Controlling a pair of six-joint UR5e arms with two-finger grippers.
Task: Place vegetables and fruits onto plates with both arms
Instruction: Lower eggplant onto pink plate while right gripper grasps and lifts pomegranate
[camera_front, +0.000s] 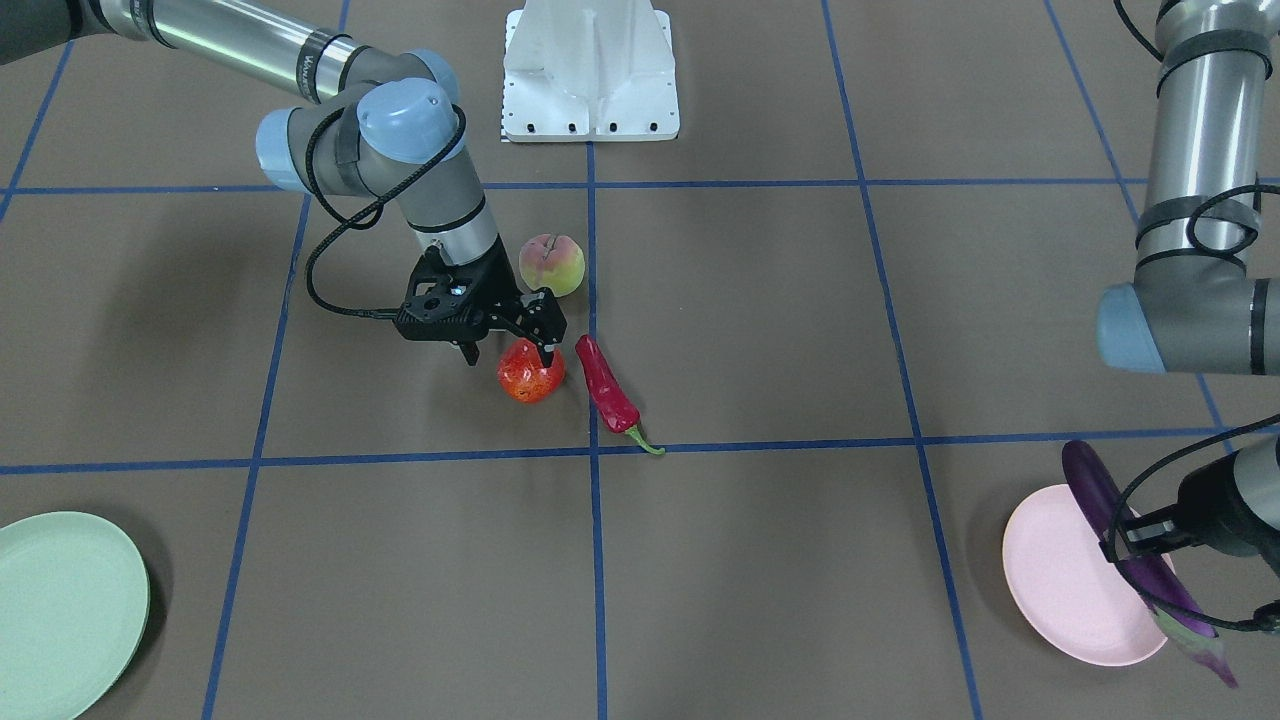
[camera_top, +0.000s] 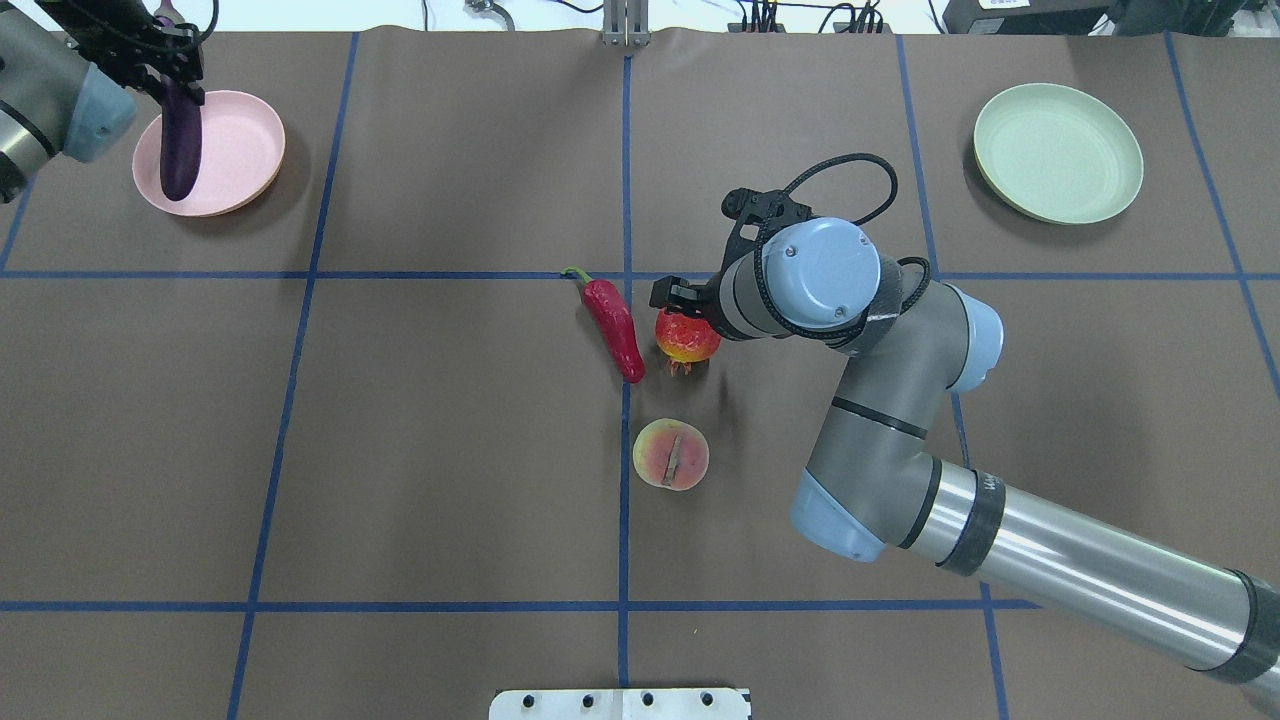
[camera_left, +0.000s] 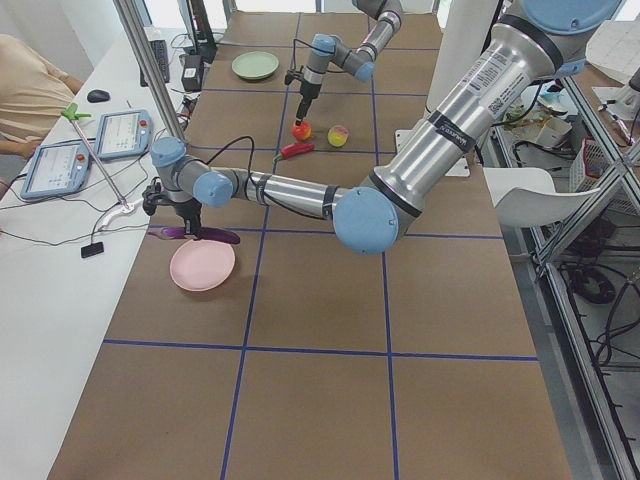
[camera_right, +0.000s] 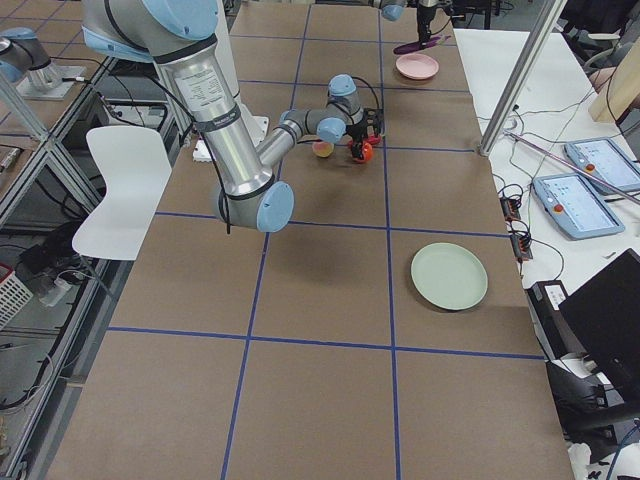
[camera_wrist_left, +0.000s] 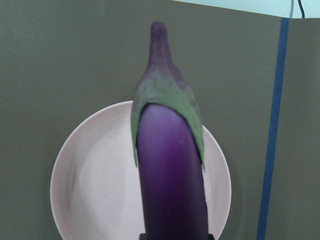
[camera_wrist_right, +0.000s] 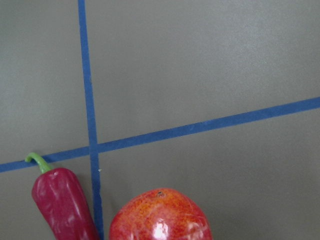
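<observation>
Exterior front-facing view: right gripper (camera_front: 508, 358) jaws apart and empty, straddling red-orange speckled fruit (camera_front: 525, 380) on the table, fruit off-centre toward the chili pepper (camera_front: 607, 392) side; left gripper (camera_front: 1122, 545) clamped on eggplant (camera_front: 1090, 485), long axis above pink plate (camera_front: 1050, 575)

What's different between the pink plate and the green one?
The pink plate has an eggplant held over it by the left gripper; the green plate has nothing on or above it. Pink lies on the robot's left, green on its right. Both are round and similar in size.
</observation>
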